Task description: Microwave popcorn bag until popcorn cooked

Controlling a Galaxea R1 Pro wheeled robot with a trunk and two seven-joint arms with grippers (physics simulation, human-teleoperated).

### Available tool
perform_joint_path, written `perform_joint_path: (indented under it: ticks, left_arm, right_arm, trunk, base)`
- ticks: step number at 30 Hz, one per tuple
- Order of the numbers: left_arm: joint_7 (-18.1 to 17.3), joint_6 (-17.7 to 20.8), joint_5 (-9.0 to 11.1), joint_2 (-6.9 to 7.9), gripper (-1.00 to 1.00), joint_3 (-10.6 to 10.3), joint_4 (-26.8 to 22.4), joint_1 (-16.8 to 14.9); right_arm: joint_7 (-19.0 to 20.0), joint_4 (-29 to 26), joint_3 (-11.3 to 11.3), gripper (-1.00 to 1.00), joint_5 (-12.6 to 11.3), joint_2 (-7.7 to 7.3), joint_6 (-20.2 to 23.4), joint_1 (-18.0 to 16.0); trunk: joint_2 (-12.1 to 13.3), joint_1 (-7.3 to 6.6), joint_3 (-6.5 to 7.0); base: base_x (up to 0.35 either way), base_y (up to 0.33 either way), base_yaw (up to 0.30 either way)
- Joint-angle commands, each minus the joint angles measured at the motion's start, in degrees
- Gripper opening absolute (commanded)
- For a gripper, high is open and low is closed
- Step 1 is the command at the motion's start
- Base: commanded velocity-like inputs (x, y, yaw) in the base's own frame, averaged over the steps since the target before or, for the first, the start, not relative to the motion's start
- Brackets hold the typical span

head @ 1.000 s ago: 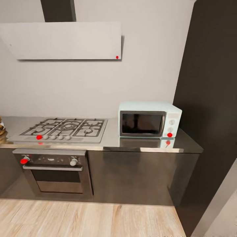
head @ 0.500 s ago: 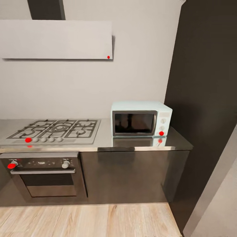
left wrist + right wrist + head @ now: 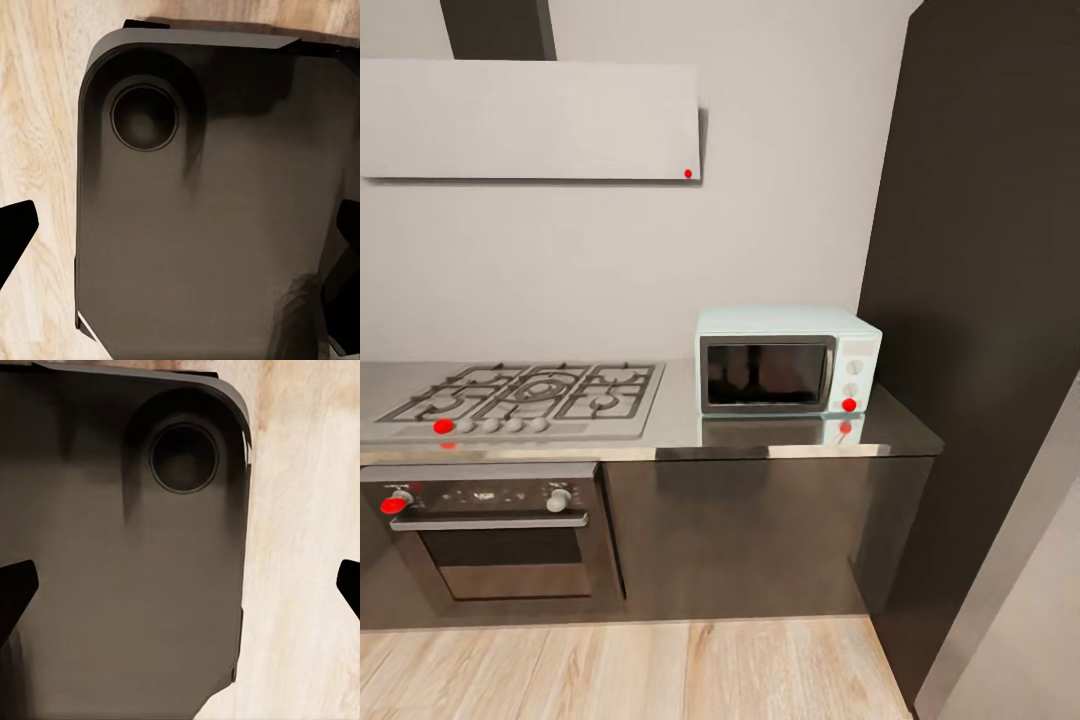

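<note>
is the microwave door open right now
No, the microwave on the countertop has its dark glass door flush against its front, shut.

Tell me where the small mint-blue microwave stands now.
In the head view, the small mint-blue microwave stands on the grey steel countertop, right of the gas hob, beside the tall dark cabinet.

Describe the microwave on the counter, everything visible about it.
The small pale mint-blue box microwave stands upright on the glossy grey steel-like countertop, right of the gas hob and against the wall. Its dark glass door, framed in dark grey, is closed. The right-hand panel carries two white knobs and a red dot. The countertop mirrors its front.
</note>
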Motion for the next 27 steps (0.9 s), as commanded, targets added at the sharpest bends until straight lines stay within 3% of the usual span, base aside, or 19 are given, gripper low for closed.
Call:
perform_joint_path:
  ticks: [1,19,23,24,27]
  left_arm:
    - [-0.02,-0.06,0.5,-0.01,1.0,0.11,-0.04,0.01]
    - [-0.02,-0.06,0.48,-0.01,1.0,0.11,-0.04,0.01]
    - [-0.02,-0.06,0.49,-0.01,1.0,0.11,-0.04,0.01]
    - [-0.02,-0.06,0.5,-0.01,1.0,0.11,-0.04,0.01]
    - [-0.02,-0.06,0.47,-0.06,1.0,0.11,0.01,0.01]
  right_arm:
    - [-0.01,0.01,0.04,1.0,0.02,-0.02,-0.19,0.01]
    - [-0.01,-0.47,0.07,1.0,0.34,-0.14,-0.45,-0.03]
    - [-0.04,-15.32,0.1,1.0,0.44,-0.29,2.42,0.02]
    - [-0.07,-23.55,0.07,1.0,0.45,-0.36,7.66,0.03]
    - [-0.12,-37.37,-0.01,1.0,0.6,-0.4,18.12,0.03]
  trunk:
    - [-0.02,0.0,-0.04]
    - [-0.02,0.0,-0.04]
    - [-0.02,0.0,-0.04]
    - [-0.02,0.0,-0.04]
    - [-0.02,0.0,-0.04]
  base:
    - [0.016,0.0,0.0]
    - [0.044,0.0,0.0]
    - [0.0,0.0,0.0]
    - [0.0,0.0,0.0]
    - [0.0,0.0,0.0]
